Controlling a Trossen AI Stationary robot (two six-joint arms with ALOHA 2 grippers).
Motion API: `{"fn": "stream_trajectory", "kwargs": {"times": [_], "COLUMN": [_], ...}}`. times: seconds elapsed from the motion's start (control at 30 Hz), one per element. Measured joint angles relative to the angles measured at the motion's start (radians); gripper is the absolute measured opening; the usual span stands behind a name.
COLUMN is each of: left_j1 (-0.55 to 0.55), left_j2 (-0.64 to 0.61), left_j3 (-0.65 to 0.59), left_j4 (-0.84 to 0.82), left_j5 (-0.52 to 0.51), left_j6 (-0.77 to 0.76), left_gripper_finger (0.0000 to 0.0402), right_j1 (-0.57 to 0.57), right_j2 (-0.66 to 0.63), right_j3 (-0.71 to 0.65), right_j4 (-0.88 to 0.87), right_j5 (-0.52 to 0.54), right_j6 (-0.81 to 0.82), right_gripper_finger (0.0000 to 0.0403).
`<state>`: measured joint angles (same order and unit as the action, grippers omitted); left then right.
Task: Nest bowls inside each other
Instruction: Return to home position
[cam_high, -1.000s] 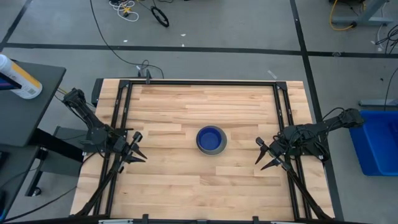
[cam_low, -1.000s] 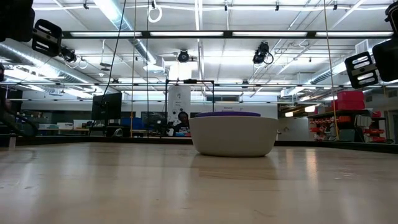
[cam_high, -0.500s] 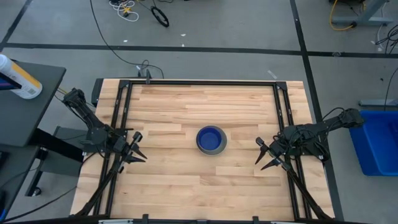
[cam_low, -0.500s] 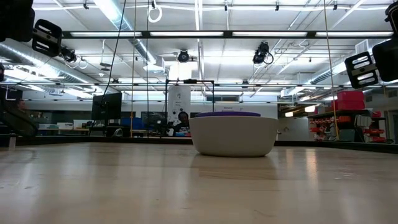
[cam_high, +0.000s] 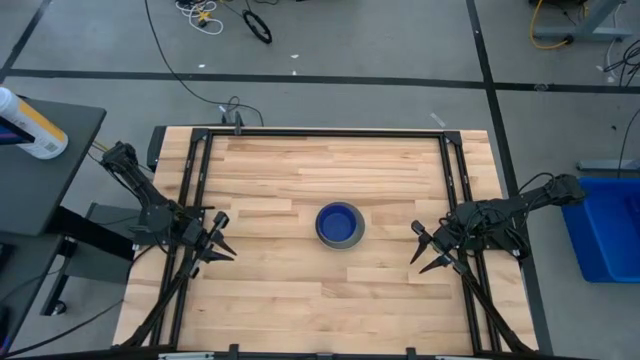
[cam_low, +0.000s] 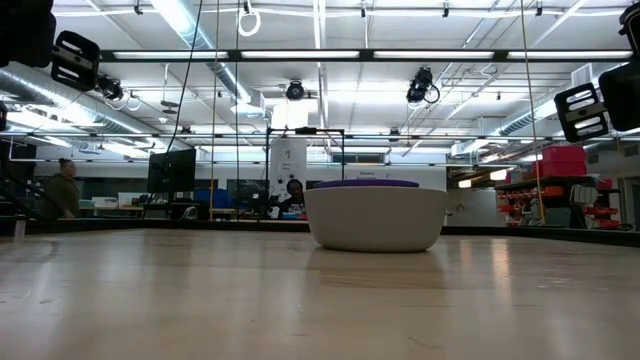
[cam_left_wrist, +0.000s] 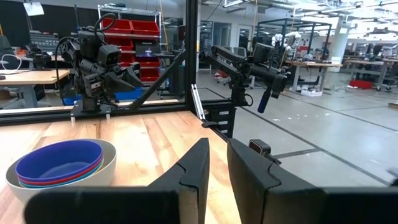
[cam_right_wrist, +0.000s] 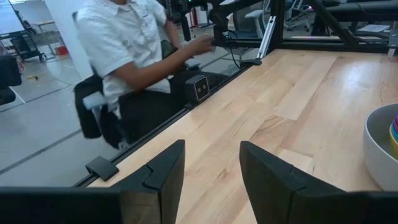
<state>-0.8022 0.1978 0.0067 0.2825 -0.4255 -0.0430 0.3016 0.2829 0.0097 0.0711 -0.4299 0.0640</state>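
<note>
Nested bowls (cam_high: 339, 224), dark blue topmost in grey, sit at the counter's (cam_high: 300, 170) centre. Left arm (cam_high: 150, 208) waits at nine o'clock, right arm (cam_high: 500, 212) at three; both jaws empty, slightly parted, clear because stacking looks finished.

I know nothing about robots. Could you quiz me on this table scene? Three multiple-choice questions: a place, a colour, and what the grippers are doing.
1. Where do the nested bowls stand?
A) the table's middle
B) its left edge
C) the floor

2. Which colour lies innermost?
A) red
B) yellow
C) dark blue

3. How are the grippers?
A) both open, empty
B) left holds a bowl
C) both shut on one bowl

Answers:
1A, the high view shows them centred.
2C, the dark blue bowl lies on top.
3A, the left gripper and right gripper sit at the table's sides, open, empty.
</note>
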Motion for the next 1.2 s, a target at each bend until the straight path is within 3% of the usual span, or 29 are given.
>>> {"fn": "stream_trajectory", "kwargs": {"times": [1.2], "left_j1": [0.000], "left_j2": [0.000], "left_j3": [0.000], "left_j4": [0.000], "left_j5": [0.000], "left_j6": [-0.002], "left_gripper_finger": [0.0065], "right_j1": [0.000], "right_j2": [0.000], "right_j3": [0.000], "right_j4": [0.000], "right_j5": [0.000], "right_j6": [0.000], "right_gripper_finger": [0.0163]}}
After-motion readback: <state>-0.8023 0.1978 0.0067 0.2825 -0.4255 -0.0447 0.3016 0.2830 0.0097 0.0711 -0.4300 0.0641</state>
